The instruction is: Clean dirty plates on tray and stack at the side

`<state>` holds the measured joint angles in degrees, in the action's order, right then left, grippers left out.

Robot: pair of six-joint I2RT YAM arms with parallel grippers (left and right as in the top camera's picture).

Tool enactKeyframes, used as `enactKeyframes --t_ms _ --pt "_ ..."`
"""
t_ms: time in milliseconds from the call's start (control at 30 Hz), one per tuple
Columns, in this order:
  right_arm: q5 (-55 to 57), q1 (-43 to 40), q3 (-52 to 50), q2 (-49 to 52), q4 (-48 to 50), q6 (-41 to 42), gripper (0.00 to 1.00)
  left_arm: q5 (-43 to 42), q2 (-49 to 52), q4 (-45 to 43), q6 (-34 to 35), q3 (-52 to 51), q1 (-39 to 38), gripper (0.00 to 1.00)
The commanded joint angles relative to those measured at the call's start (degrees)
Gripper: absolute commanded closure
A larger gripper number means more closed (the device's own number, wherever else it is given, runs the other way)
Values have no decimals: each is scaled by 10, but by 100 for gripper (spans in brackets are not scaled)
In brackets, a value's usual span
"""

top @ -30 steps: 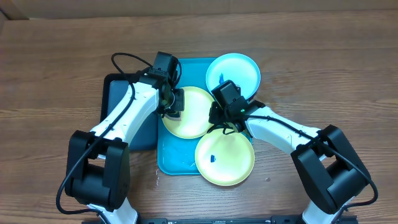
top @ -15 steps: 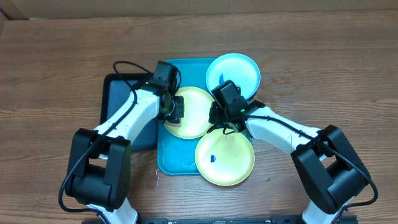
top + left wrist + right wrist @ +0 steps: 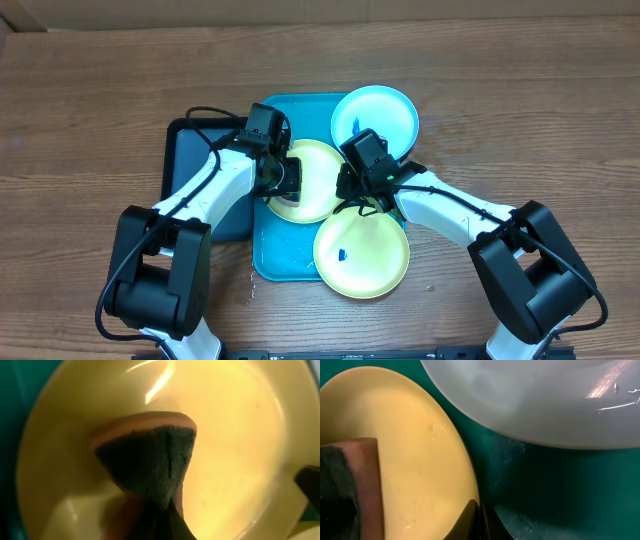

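L wrist cam: yellow plate (image 3: 240, 450) fills nearly the whole frame, inside surface glossy, bright glare streak (image 3: 160, 380) near its top rim. Left gripper (image 3: 159, 522) at bottom centre, jaws clamped on sponge (image 3: 145, 457). Sponge: dark green scrub face toward cam, tan edge on top, pressed onto plate centre. Turquoise tray (image 3: 7, 415) visible along left edge. Dark object (image 3: 310, 485) at plate's right rim, unidentifiable.

No text, label, brand or number can be read in any view. The blue mark (image 3: 355, 127) on the light blue plate (image 3: 382, 112) and another on the near yellow-green plate (image 3: 370, 262) look like smudges, not lettering, though both are small overhead.
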<state>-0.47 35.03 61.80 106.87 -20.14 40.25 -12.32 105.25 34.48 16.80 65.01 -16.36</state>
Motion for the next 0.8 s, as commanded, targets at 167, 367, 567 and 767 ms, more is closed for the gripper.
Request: enactKeyframes --t_ms 167,367,567,767 --pt "4 5 -7 -12 3 -2 96 -117 -2 22 -77 50 7 96" --pt "4 5 -7 -12 3 -2 96 -70 -42 62 -80 119 11 96" --pt "4 5 -7 -12 3 -2 96 7 -35 108 -80 111 9 96" --pt "4 5 -7 -12 3 -2 96 39 9 83 -73 73 9 96"
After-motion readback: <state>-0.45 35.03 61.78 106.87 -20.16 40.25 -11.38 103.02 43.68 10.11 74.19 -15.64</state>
